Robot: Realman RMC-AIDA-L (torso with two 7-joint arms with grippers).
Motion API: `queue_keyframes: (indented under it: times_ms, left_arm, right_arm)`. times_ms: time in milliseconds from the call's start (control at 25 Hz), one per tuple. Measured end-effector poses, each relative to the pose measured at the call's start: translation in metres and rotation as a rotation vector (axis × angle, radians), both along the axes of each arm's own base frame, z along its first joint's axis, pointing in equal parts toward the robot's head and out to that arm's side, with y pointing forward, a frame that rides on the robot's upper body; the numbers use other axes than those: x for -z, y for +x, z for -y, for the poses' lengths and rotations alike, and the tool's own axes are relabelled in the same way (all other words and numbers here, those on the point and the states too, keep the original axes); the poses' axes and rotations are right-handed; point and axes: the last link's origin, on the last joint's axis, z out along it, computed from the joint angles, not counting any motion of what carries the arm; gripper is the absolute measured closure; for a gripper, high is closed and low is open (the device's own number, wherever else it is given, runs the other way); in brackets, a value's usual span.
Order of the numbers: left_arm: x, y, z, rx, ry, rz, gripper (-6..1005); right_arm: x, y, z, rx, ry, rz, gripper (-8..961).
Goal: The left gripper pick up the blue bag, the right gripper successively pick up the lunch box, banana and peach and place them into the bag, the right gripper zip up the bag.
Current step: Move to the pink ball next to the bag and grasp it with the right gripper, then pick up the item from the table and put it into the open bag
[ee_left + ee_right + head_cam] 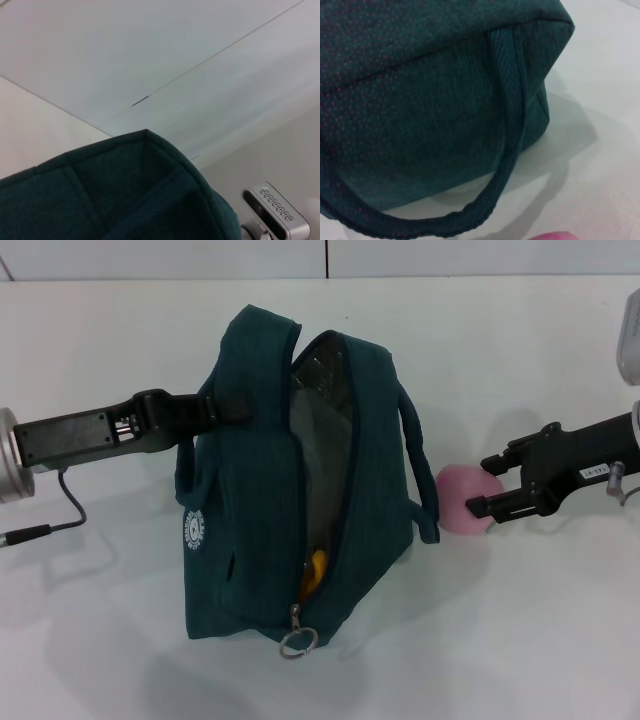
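**Sam:** Two claws show in the head view. The left gripper (232,408) comes in from the left and is pinched on the top edge of the bag (250,530), by its dark teal loop handle.

**Mia:** And the bag?

**Sam:** It stands in the middle of the white table (100,640). It is dark teal cloth, tall and soft. Its zip is open, so you see shiny silver lining inside. A bit of the yellow banana (315,570) peeks out low in the gap. A silver ring pull (297,642) hangs at the bottom of the zip. A small round white logo (195,530) sits on the side; I can't read it.

**Mia:** And the other claw?

**Sam:** The right gripper (482,483) is on the right, fingers spread apart, holding nothing. The round pink peach (462,498) lies on the table between the bag and those fingers. I can't tell if they touch it. A white sticker (594,471) is on that arm, too small to read.

**Mia:** Left wrist view?

**Sam:** Just the bag's (125,195) teal top corner and a wall behind. A silver part (274,212) sticks in at one corner.

**Mia:** Right wrist view?

**Sam:** The bag's (420,100) woven side, close up, with a ribbed strap (512,100) looping down. A sliver of peach (555,236) shows at the edge.
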Motion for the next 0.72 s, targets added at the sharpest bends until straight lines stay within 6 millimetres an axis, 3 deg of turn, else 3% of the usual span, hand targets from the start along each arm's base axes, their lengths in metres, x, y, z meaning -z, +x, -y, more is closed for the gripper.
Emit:
queue_keyframes:
  times_ms: [240, 440, 720]
  left_arm:
    - [0.0, 0.0, 0.0, 0.0, 0.0, 0.001, 968]
    - [0.0, 0.001, 0.0, 0.003, -0.002, 0.002, 968]
    - [0.0, 0.001, 0.001, 0.007, -0.008, 0.003, 968]
  right_arm:
    - [-0.001, 0.0, -0.001, 0.002, 0.002, 0.001, 368]
    - [-0.003, 0.001, 0.0, 0.008, 0.007, -0.008, 629]
    - [-0.021, 0.0, -0.002, 0.023, 0.048, -0.056, 757]
